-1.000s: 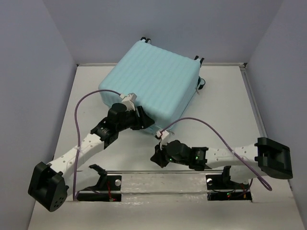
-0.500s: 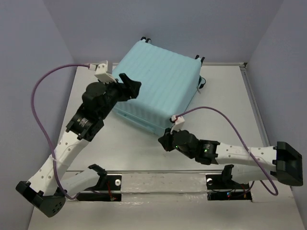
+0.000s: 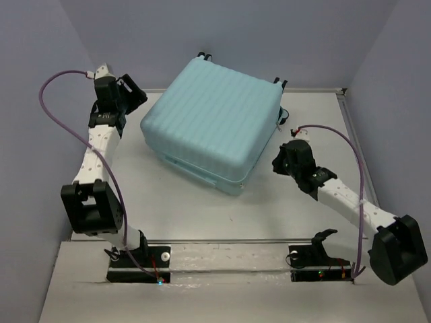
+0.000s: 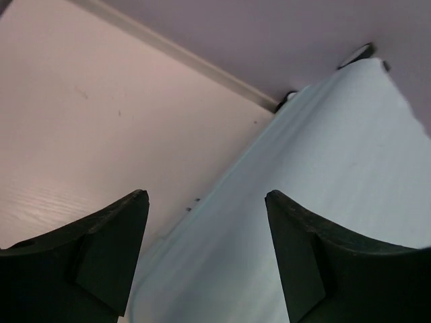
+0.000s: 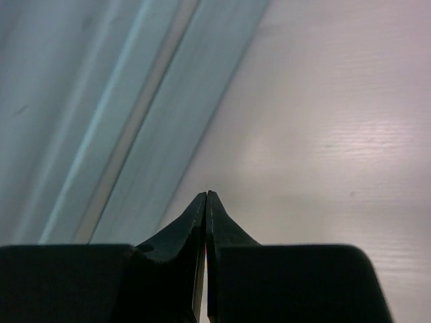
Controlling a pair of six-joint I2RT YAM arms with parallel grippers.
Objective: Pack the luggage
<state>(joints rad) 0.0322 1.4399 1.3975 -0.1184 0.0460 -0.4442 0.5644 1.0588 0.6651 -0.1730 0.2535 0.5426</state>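
The left jaws stand wide apart, with nothing between their dark fingers (image 4: 108, 256). Past them show a ribbed edge of the luggage (image 4: 337, 175) and bare surface (image 4: 101, 101). The right jaws are pressed together at the tips, gripping nothing, and point down just beside the luggage's side seam. Seen from above, the luggage lies closed and flat toward the far wall, with its wheels (image 3: 205, 56) at the far edge. The left arm (image 3: 101, 134) reaches near its near-left corner and the right arm (image 3: 337, 195) near its right side, both apart from it.
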